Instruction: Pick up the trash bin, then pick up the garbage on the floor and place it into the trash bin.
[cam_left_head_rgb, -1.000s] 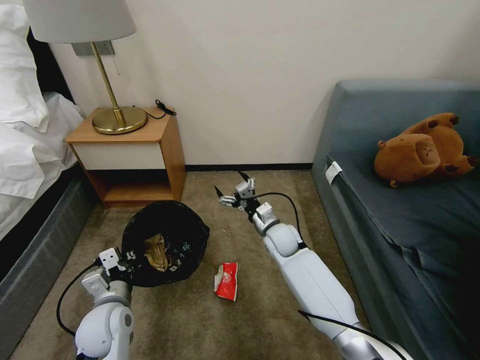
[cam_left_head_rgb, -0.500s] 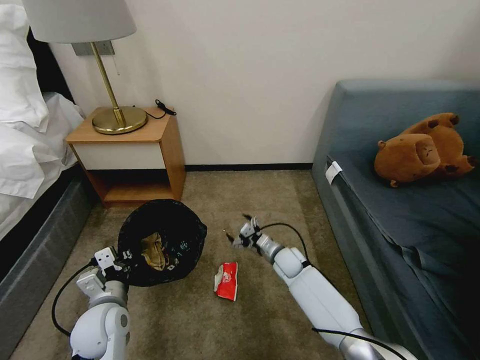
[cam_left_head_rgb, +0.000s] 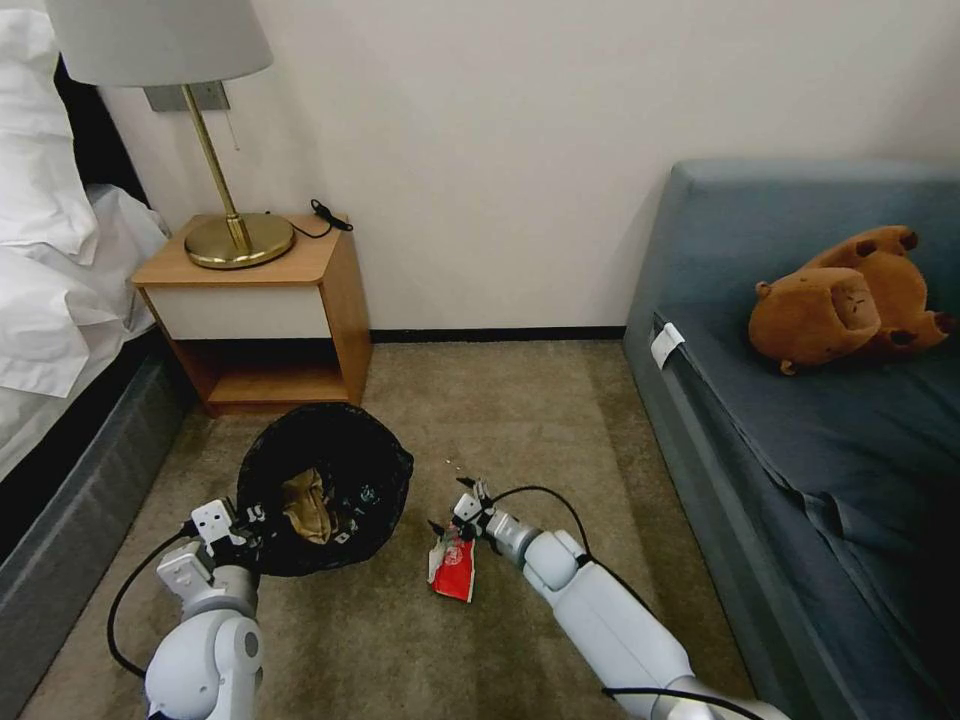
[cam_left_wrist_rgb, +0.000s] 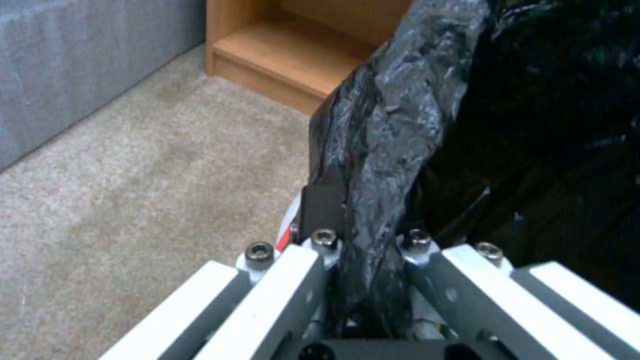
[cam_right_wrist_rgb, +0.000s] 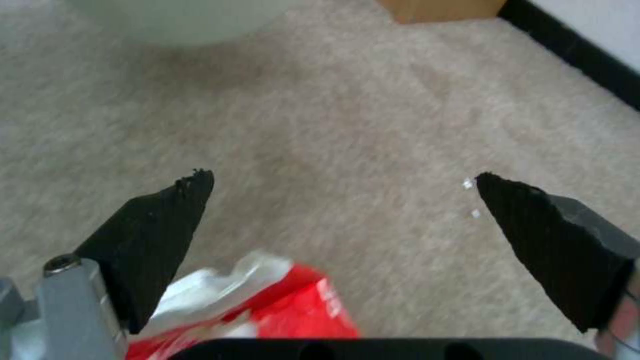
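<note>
Beige short-pile carpet (cam_left_head_rgb: 400, 640) covering the floor between bed, wooden nightstand (cam_left_head_rgb: 255, 300) and grey-blue sofa (cam_left_head_rgb: 800, 420), plain wall behind.

Having dropped from well above the carpet a second ago, right gripper (cam_left_head_rgb: 451, 508) now hovering low over the red-white wrapper (cam_left_head_rgb: 453, 563), at its end farther from the robot. Fingers spread wide apart, black wedge-shaped pads (cam_right_wrist_rgb: 157, 235) straddling nothing but carpet, the wrapper (cam_right_wrist_rgb: 267, 305) showing just under the palm in the right wrist view. Not yet closing on anything.

Lying flat on the carpet just right of the trash bin (cam_left_head_rgb: 325, 485), same spot as before. Crumpled, glossy plastic film, red with a white edge, oblong; long axis running roughly away from the robot toward the wall, slightly tilted.

Left gripper (cam_left_head_rgb: 245, 520) still clamped on the left rim of the trash bin, fingers pinched together over a fold of crinkled black plastic bag (cam_left_wrist_rgb: 393, 150), as in the left wrist view. Bin sitting a touch lower in view than a second ago, mouth tipped toward the camera, round, draped in shiny wrinkled liner. Crumpled brown paper (cam_left_head_rgb: 303, 503) resting inside.

Brown plush toy (cam_left_head_rgb: 850, 295) lying on the sofa, well apart from the wrapper. Brass lamp (cam_left_head_rgb: 235, 235) standing on the nightstand beyond the bin.
</note>
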